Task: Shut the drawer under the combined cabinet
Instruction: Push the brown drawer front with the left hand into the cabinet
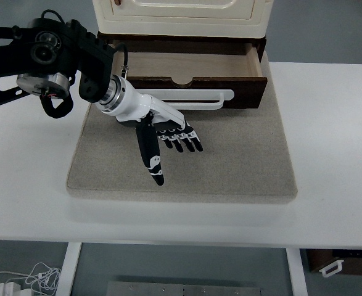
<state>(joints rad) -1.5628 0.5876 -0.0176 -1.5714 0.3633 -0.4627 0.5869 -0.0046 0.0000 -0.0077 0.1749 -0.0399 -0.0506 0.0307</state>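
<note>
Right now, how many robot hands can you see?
1. The left hand reaches in from the left, fingers spread, just in front of the open drawer and over the grey mat. The other hand is out of view.

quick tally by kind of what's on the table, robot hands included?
Cabinet: 1
Open drawer with white handle: 1
Grey mat: 1
Robot hand, the left hand, fingers spread above the mat: 1
Total: 4
</note>
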